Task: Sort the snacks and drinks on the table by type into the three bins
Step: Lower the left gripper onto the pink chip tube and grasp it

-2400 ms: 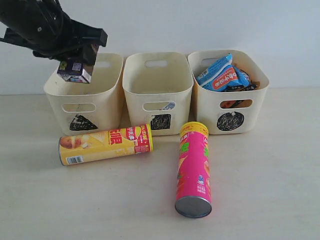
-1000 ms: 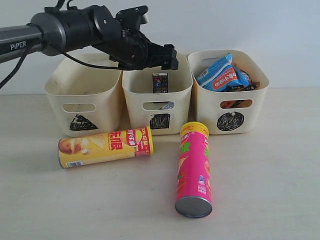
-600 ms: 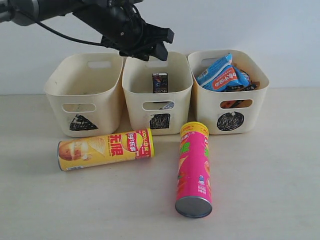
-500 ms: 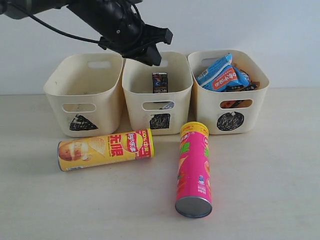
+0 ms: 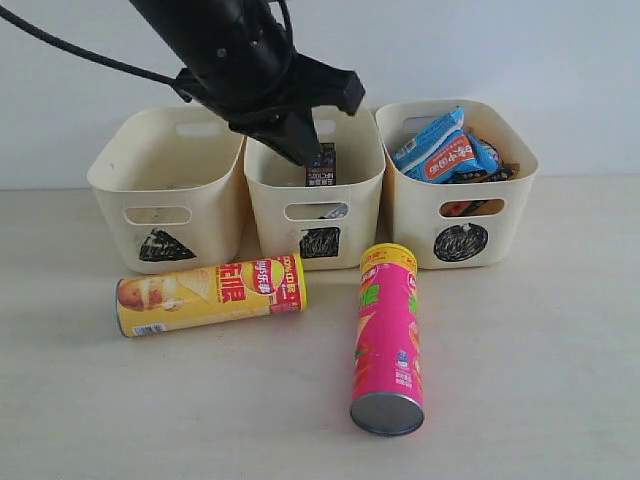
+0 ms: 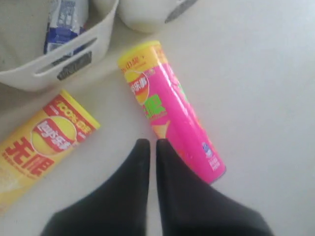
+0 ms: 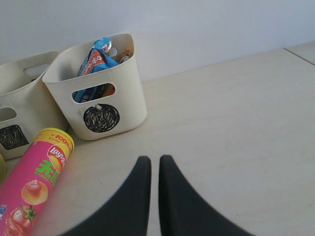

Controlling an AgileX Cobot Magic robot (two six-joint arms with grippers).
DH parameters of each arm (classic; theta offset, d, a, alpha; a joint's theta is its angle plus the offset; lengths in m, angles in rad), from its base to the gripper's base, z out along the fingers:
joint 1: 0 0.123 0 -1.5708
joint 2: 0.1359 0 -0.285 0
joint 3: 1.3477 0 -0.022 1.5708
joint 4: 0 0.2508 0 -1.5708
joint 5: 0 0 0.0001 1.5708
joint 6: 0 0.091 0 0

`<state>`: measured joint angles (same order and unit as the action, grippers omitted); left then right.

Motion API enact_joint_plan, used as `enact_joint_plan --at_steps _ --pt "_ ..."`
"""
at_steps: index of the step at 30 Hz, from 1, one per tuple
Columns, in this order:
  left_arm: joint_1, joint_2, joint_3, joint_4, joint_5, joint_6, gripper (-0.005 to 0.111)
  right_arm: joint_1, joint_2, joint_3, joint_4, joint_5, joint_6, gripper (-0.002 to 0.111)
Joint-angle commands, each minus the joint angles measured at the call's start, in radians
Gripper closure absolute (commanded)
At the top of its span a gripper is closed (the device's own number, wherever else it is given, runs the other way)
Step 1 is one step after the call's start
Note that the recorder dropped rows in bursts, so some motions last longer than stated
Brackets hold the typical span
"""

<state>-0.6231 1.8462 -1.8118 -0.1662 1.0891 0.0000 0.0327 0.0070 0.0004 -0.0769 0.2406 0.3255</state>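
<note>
My left gripper (image 5: 301,156) hangs shut and empty over the front of the square-marked bin (image 5: 316,222). Its wrist view shows the shut gripper (image 6: 149,143) high above the table (image 6: 256,88), between both chip tubes. The dark purple carton (image 5: 321,165) stands inside that bin, with the blue and white carton (image 6: 64,18) beside it. The yellow tube (image 5: 210,293) lies in front of the triangle bin (image 5: 168,195). The pink tube (image 5: 388,338) lies pointing toward the front edge. Foil packets (image 5: 445,148) fill the circle bin (image 5: 458,205). My right gripper (image 7: 151,158) is shut and empty, well above bare table.
The triangle bin looks empty inside. A white wall runs behind the three bins. Bare table (image 5: 540,360) spreads right of the pink tube and along the front. The right wrist view shows the circle bin (image 7: 106,101) and the pink tube's (image 7: 34,184) yellow end.
The left arm carried the purple carton from over the triangle bin and let it go in the square bin. It has since lifted, and its shut gripper now points down.
</note>
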Motion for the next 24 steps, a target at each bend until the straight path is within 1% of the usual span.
enact_joint_plan --at_steps 1,3,4,6,7,9,10,11,17,24 --pt "-0.083 -0.011 0.089 0.096 0.017 -0.125 0.103 -0.003 -0.007 0.000 -0.007 -0.005 -0.003 0.106" --pt "-0.095 0.015 0.134 0.103 0.008 -0.174 0.103 -0.003 -0.007 0.000 -0.007 -0.005 -0.003 0.106" --pt "-0.097 0.041 0.150 0.086 0.008 -0.191 0.098 -0.003 -0.007 0.000 -0.007 -0.005 -0.003 0.106" --pt "-0.097 0.071 0.165 0.011 0.002 -0.191 0.079 -0.003 -0.007 0.000 -0.007 -0.009 -0.003 0.106" --pt "-0.099 0.090 0.165 -0.048 -0.005 -0.182 0.061 -0.003 -0.007 0.000 -0.007 -0.011 -0.003 0.106" --pt "-0.105 0.106 0.165 -0.091 -0.031 -0.182 0.041 -0.003 -0.007 0.000 -0.007 -0.011 -0.003 0.106" --pt "-0.112 0.113 0.165 -0.091 -0.051 -0.182 0.036 -0.003 -0.007 0.000 -0.007 -0.011 -0.003 0.106" --pt "-0.121 0.120 0.165 -0.089 -0.069 -0.184 0.033 -0.003 -0.007 0.000 -0.007 -0.011 -0.003 0.106" --pt "-0.133 0.150 0.165 -0.089 -0.159 -0.217 0.028 -0.003 -0.007 0.000 -0.007 -0.011 -0.003 0.106" --pt "-0.133 0.233 0.160 -0.078 -0.253 -0.228 0.026 -0.003 -0.007 0.000 -0.007 -0.015 -0.003 0.106"
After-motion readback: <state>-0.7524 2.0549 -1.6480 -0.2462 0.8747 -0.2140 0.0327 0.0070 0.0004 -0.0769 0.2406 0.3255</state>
